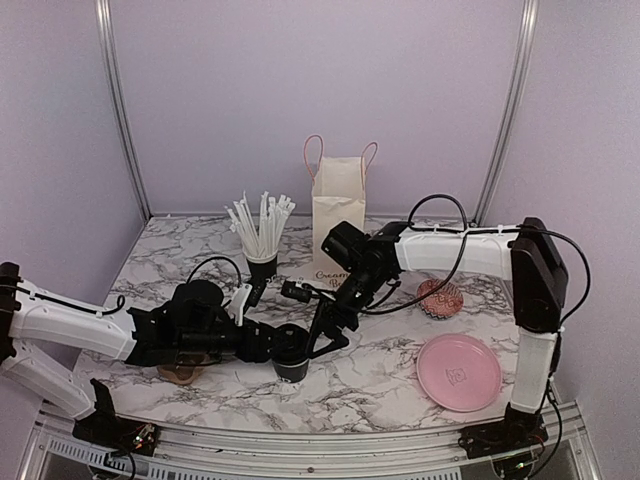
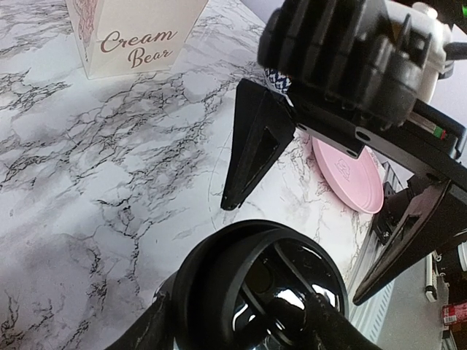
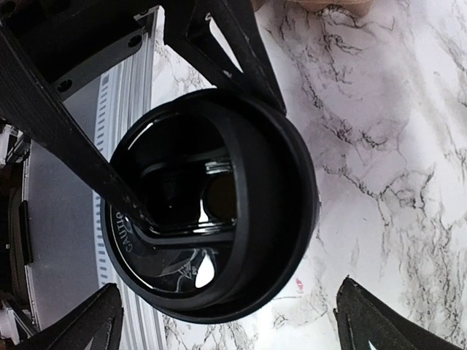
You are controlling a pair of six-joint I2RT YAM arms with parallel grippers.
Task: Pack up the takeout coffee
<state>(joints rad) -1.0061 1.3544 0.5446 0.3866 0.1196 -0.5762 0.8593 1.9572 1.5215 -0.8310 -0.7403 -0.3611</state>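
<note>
The left fingers (image 3: 219, 44) are pinching the small black paper takeout cup (image 1: 293, 369) near its top, one finger pressing on each side. The cup is standing upright between them on the white marble-patterned worktop (image 1: 390, 395), and its round black plastic lid (image 3: 219, 248) is sitting on top. The right fingers (image 2: 252, 142) are spreading wide and gripping nothing. They are pointing down at the cup from its far side, so that in the right wrist view the lidded cup is lying in the gap between the two tips and just beyond them. One right fingertip is close to the top of the cup, well clear of the worktop. Beyond the right fingers, a tall cream paper bag with thin pink handles (image 1: 338, 215), printed "Cream Bear", is standing upright. Beside it, beyond the left fingers, a second black cup full of white straws (image 1: 262, 262) is standing. To the robot's right of the right fingers, a round pink plate (image 1: 458, 372) is lying flat near the front edge, with a small round red-patterned item (image 1: 440, 297) sitting farther back from it. Behind the left fingers, a piece of brown cardboard (image 1: 180, 374) is showing under the left arm, mostly hidden.
</note>
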